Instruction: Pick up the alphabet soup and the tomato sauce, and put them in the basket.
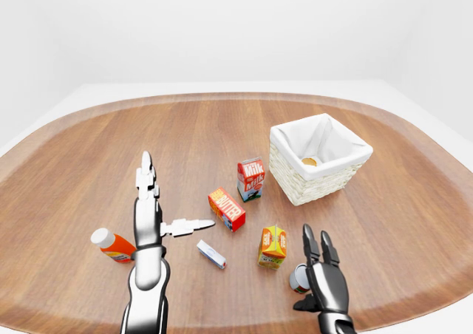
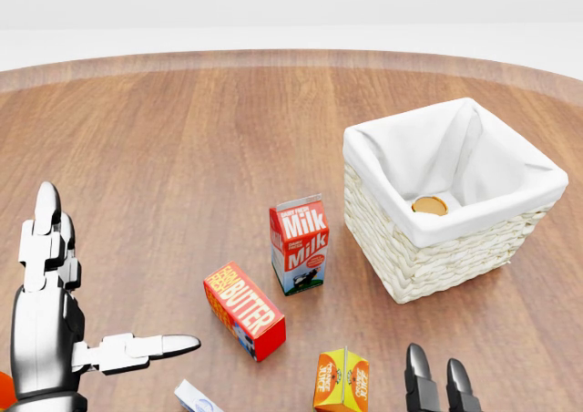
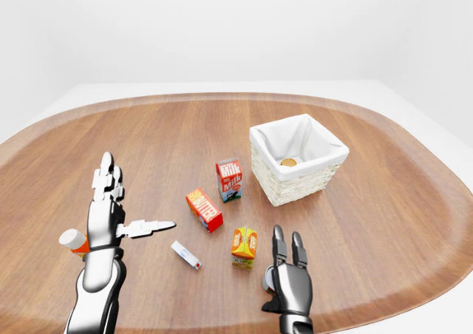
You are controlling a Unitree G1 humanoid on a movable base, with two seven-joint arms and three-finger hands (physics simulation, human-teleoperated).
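A small can (image 1: 299, 278) with a grey top and a red side stands at the bottom of the left-eye view. I cannot read its label. My right hand (image 1: 316, 261) is open right beside it on its right, fingers pointing up, not closed round it. Another can (image 2: 429, 206), with a tan lid, lies inside the white-lined wicker basket (image 2: 424, 259) at the right. My left hand (image 1: 168, 205) is open at the lower left, fingers straight up and thumb pointing right, holding nothing.
On the round wooden table stand a milk carton (image 2: 300, 244), a butter box (image 2: 243, 309), an orange juice carton (image 1: 273, 246) just left of my right hand, and a small white box (image 1: 211, 254). An orange bottle (image 1: 111, 245) with a white cap lies left of my left arm.
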